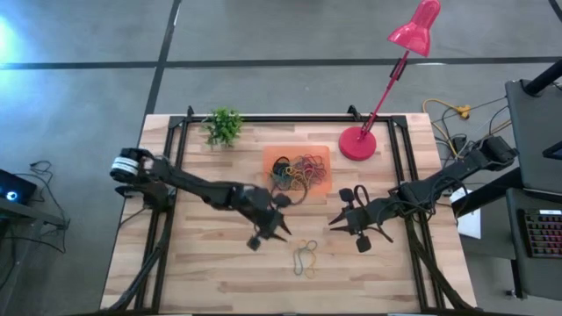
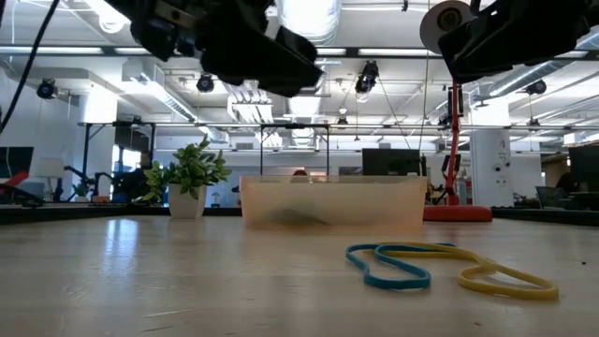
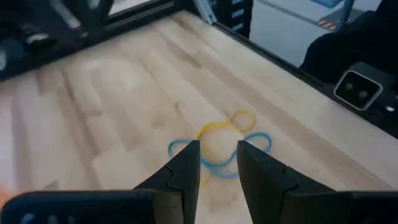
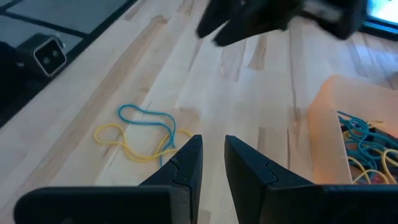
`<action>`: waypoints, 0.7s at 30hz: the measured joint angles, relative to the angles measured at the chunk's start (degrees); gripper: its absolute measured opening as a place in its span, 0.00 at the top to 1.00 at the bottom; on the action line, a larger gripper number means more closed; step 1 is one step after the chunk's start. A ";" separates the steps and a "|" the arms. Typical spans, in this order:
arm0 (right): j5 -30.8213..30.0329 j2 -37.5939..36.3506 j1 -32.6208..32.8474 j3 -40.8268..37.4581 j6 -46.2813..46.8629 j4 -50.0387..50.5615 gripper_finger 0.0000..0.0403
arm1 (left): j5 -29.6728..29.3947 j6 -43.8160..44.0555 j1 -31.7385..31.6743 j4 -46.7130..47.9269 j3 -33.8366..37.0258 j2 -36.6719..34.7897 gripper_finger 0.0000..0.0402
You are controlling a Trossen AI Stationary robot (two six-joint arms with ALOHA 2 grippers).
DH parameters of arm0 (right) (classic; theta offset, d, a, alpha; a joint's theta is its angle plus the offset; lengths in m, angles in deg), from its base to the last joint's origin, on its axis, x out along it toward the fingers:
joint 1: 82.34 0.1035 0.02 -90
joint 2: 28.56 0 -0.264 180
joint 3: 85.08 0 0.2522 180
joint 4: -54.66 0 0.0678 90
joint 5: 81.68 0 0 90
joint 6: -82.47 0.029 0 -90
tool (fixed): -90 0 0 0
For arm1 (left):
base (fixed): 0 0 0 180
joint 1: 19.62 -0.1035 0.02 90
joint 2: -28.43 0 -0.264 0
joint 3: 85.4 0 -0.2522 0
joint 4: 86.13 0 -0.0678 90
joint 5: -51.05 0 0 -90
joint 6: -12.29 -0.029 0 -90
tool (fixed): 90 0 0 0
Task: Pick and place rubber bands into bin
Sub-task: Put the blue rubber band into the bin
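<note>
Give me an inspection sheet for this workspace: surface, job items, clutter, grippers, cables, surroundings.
Surface: wooden table, dry.
Job's things: orange bin holds a heap of rubber bands; blue and yellow bands lie loose on the table.
Clutter: potted plant, red lamp.
Grippers: left gripper open, empty, above the loose bands; right gripper slightly open, empty.
Cables: yellow cable beyond the table's right edge.
Surroundings: open workshop, no person seen.

Both arms are dark and slender, each end effector [image 3: 217, 168] bearing two black, wedge-shaped fingers [image 4: 186, 163].
</note>
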 joint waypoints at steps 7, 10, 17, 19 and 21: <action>0.00 0.00 0.00 -0.28 0.23 -0.33 0.86 | -3.18 -1.67 3.49 -0.87 -2.41 9.58 0.78; 0.01 0.00 0.00 -0.33 0.26 -0.48 0.86 | -7.13 -5.49 4.37 -1.38 -3.74 14.22 0.78; 0.03 -0.01 0.00 -0.40 0.74 -0.07 0.86 | -9.46 -3.30 4.90 -1.67 -8.17 20.58 0.77; 0.02 0.02 0.00 -0.39 0.83 -0.12 0.86 | -9.33 1.60 4.88 -0.54 -8.76 20.62 0.77; 0.02 0.00 0.00 -0.39 0.87 0.26 0.86 | -9.31 7.40 4.88 0.29 -9.68 20.45 0.77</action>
